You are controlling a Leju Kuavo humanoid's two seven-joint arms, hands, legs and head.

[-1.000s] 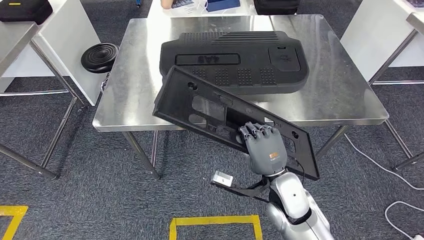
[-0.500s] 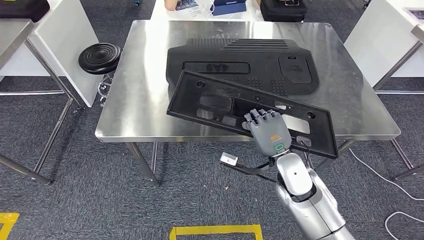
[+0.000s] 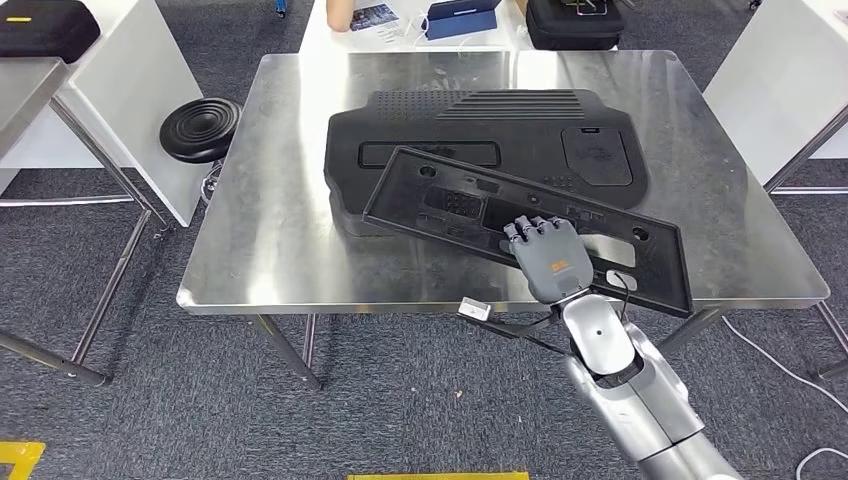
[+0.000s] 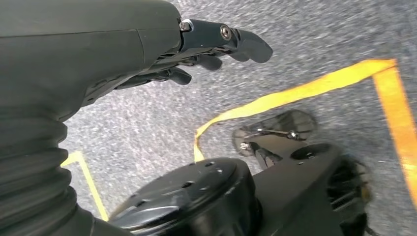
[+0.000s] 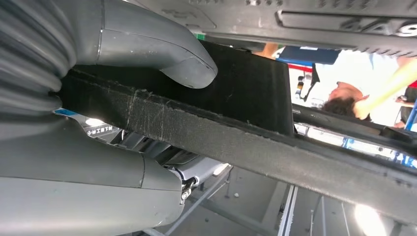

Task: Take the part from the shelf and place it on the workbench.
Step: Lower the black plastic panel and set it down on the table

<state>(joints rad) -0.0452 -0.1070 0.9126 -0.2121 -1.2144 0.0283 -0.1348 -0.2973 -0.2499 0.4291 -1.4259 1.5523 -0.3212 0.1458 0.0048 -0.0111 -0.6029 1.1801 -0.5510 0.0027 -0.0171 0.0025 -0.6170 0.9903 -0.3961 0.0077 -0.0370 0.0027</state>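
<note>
Evidently flat black perforated part (image 3: 520,215), seemingly slotted, in right robot hand's (image 3: 548,258) grip.

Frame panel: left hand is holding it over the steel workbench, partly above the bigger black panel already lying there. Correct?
Not quite: the right hand holds the frame panel, not the left, as the head view shows. The left hand hangs over the carpet holding nothing. The rest stands: it is over the steel workbench, overlapping the bigger black panel.
</note>
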